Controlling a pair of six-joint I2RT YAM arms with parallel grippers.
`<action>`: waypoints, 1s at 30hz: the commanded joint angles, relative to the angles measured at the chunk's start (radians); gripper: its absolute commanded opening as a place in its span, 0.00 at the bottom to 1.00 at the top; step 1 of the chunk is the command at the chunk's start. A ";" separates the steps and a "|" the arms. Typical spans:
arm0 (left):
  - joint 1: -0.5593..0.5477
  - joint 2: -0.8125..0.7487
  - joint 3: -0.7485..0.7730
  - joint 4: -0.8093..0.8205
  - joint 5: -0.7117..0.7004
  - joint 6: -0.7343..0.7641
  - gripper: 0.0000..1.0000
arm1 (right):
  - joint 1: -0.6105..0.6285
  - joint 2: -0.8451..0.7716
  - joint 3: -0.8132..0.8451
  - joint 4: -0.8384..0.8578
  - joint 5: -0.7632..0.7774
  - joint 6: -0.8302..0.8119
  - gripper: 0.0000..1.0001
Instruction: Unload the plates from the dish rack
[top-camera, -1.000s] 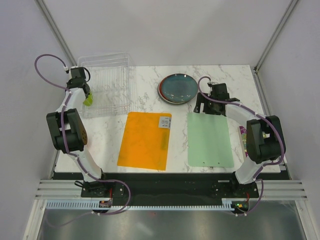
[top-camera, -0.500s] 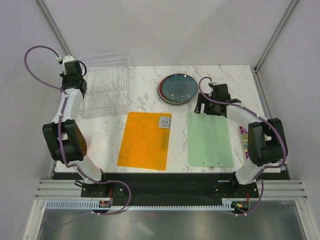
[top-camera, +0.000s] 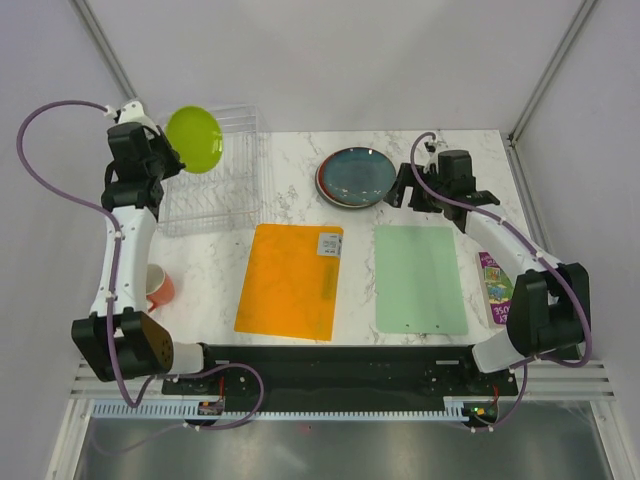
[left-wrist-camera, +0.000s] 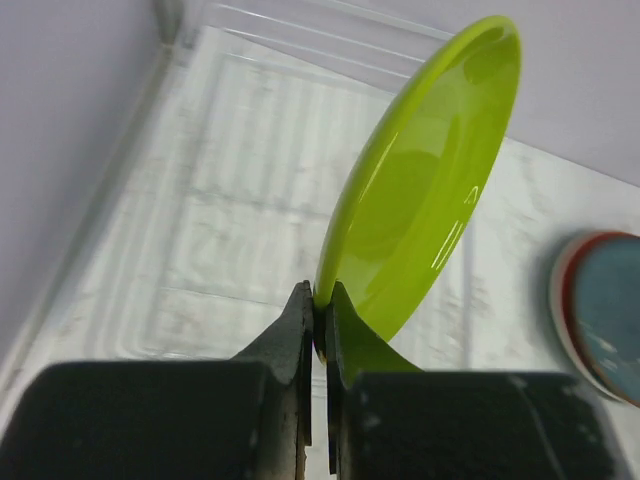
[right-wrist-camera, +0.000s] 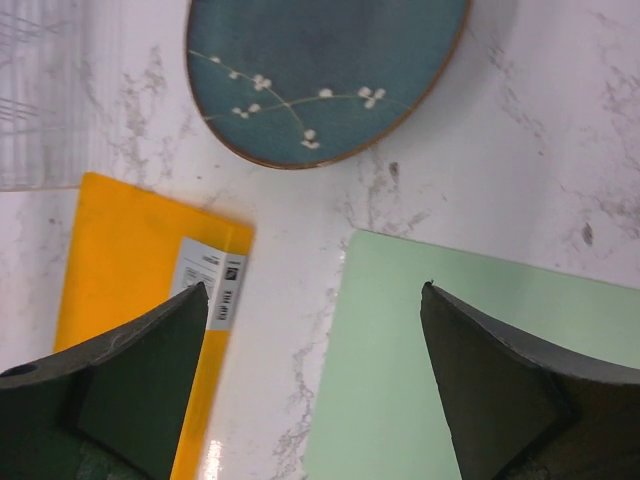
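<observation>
My left gripper (top-camera: 166, 152) is shut on the rim of the lime-green plate (top-camera: 195, 139) and holds it up on edge above the clear dish rack (top-camera: 215, 195). In the left wrist view the plate (left-wrist-camera: 425, 180) rises from between the jaws (left-wrist-camera: 322, 298), with the rack (left-wrist-camera: 200, 200) below it showing no other plate. A stack of plates with the dark teal-blue one (top-camera: 354, 174) on top lies on the table at the back middle; it also shows in the right wrist view (right-wrist-camera: 320, 70). My right gripper (top-camera: 406, 192) is open and empty, just right of that stack.
An orange mat (top-camera: 290, 280) and a pale green mat (top-camera: 421, 278) lie flat on the marble table (top-camera: 290, 190). An orange cup (top-camera: 158, 287) stands near the left arm. A purple packet (top-camera: 497, 281) lies at the right edge.
My left gripper has lifted the lime-green plate up out of the dish rack. The right arm has risen slightly.
</observation>
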 joint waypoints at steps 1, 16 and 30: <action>-0.029 -0.032 -0.078 0.054 0.432 -0.206 0.02 | 0.020 -0.029 0.062 0.097 -0.164 0.101 0.95; -0.327 0.005 -0.261 0.320 0.624 -0.452 0.02 | 0.203 0.038 0.115 0.375 -0.274 0.284 0.95; -0.379 0.032 -0.341 0.432 0.684 -0.515 0.02 | 0.229 0.155 0.151 0.447 -0.300 0.313 0.51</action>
